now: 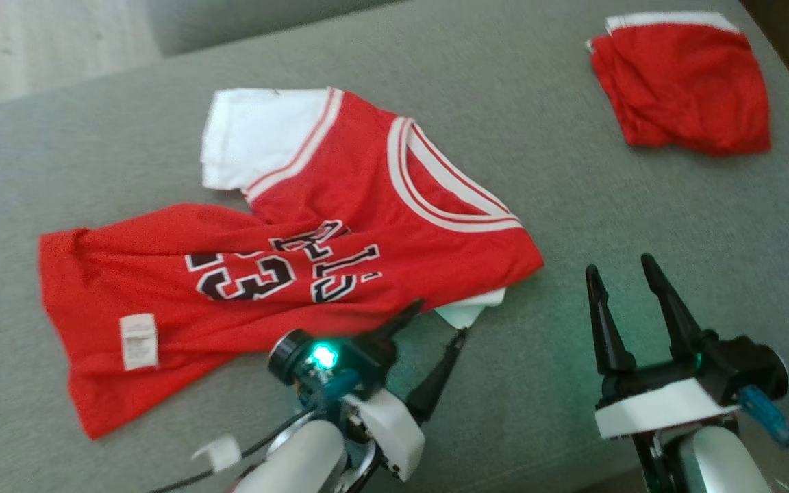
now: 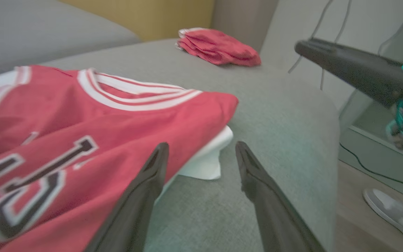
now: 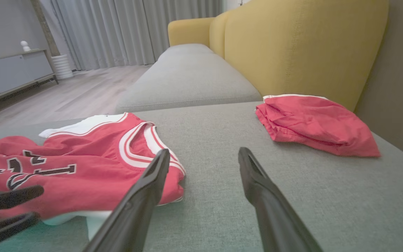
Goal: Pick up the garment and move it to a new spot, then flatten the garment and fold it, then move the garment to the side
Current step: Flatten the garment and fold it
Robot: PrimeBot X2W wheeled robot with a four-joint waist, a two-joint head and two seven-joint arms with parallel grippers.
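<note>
Sprawling rumpled red jersey (image 1: 285, 253), white-trimmed

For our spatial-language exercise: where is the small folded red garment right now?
In the head view the small folded red garment lies at the upper right of the grey cushion, apart from the jersey and up beyond the open right gripper.

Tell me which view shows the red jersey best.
Head view: the whole red jersey lies, hem to collar, on the grey cushion. The left wrist view crops it to the collar end; the right wrist view cuts off the hem.
</note>
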